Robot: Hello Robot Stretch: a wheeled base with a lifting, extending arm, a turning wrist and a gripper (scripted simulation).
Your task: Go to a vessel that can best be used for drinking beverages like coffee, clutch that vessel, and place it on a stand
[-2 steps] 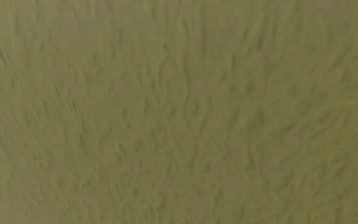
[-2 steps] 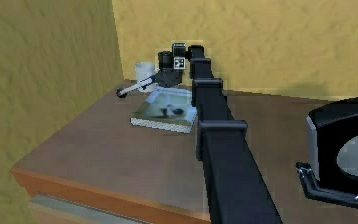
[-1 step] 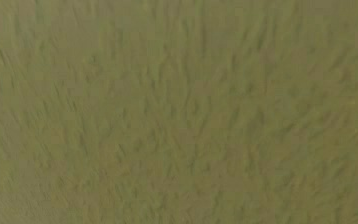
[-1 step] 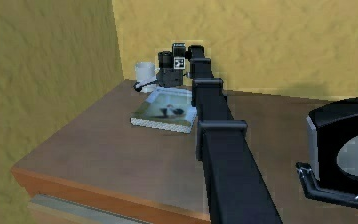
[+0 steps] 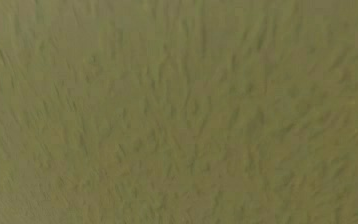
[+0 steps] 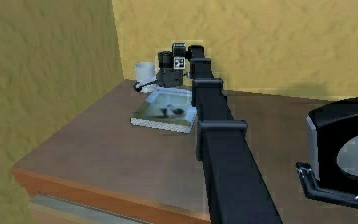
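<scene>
Yellow textured wall (image 5: 177, 110) was met straight ahead in the forward view, and the same wall was seen behind a brown wooden tabletop (image 6: 97, 150) in the arm side view. Over that tabletop the arm (image 6: 222, 140) was stretched toward the far corner, ending in the gripper (image 6: 159, 76) beside its white square (image 6: 194, 52).

A small white mug (image 6: 143, 72) was seen standing on the tabletop close to the wall, just beside the gripper on the arm side view's left. Whether it was touched by the fingers could not be told. How the fingers were set could not be read, and with the mug resting on the surface at the gripper's far end, it could not be told whether anything was held.

The mug was judged upright, its long axis vertical. Its handle, and so the way it faced, could not be made out.

A thin booklet (image 6: 165, 108) lay flat nearer than the mug, beside the arm, and a dark rounded device (image 6: 339, 150) stood well apart at the right.

The coming move was judged to turn on the slight sideways offset of the mug toward the picture's left.
</scene>
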